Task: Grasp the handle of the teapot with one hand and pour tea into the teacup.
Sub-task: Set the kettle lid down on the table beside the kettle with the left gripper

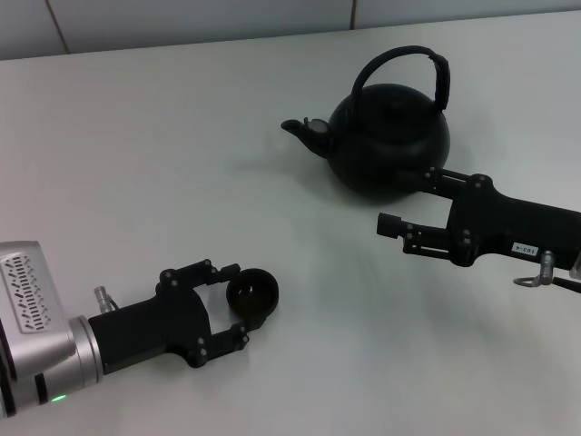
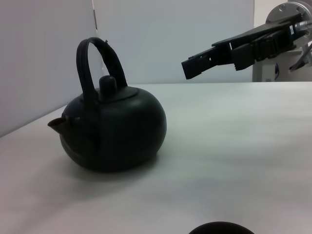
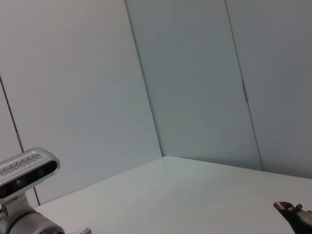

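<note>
The large black teapot [image 1: 390, 136] stands at the back right of the white table, spout to the left, its arched handle [image 1: 410, 65] upright. My right gripper [image 1: 404, 198] is open just in front of the pot's body, below the handle and holding nothing. In the left wrist view it [image 2: 195, 63] hangs in the air to the side of the teapot [image 2: 112, 129]. The small black teacup [image 1: 253, 295] sits near the front left, between the fingertips of my open left gripper [image 1: 232, 305]. Only the cup's rim [image 2: 222, 228] shows in the left wrist view.
The white table [image 1: 182, 163] runs back to a grey panelled wall [image 1: 200, 18]. The right wrist view shows mostly wall panels [image 3: 195, 87], the teapot's spout tip [image 3: 292, 214] and the left arm's silver wrist camera [image 3: 27, 170].
</note>
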`<state>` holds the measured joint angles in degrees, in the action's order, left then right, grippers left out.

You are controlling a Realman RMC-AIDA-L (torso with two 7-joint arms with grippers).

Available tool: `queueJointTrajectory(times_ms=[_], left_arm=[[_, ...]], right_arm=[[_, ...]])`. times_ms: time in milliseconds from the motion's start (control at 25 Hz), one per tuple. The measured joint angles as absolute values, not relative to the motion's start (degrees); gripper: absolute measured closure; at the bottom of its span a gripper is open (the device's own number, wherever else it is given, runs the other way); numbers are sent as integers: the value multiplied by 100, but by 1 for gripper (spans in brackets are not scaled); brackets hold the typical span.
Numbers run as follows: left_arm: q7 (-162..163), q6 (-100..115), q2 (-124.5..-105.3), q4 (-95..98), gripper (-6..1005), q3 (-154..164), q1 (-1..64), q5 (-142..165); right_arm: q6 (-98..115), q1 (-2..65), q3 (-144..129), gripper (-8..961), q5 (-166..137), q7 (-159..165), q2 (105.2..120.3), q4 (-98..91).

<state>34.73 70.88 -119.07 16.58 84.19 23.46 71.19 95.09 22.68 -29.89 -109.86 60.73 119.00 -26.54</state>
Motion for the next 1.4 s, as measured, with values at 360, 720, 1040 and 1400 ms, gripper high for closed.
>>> queueJointTrajectory(times_ms=[360,720,1040,1400], left_arm=[[3607,7050,-11900,1697,333,8417,2348,7231],[3606,7032,-11892,1728,333,8407,2342,7314],[3865,6860,-11879,1851,320,8428,2341,7511],[4014,6906,-11867,2082,157,8424,2296,7558]], right_arm=[[9455,2287,-2988,202,-10986,6073,11906,-2620],[9402,2312,-2988,202,-10986,6073,11917,-2588],[9383,2346,-2988,200,-10984,6073,11928,-2534],[9383,2347,-2988,201,-10958,6073,11927,-2531]])
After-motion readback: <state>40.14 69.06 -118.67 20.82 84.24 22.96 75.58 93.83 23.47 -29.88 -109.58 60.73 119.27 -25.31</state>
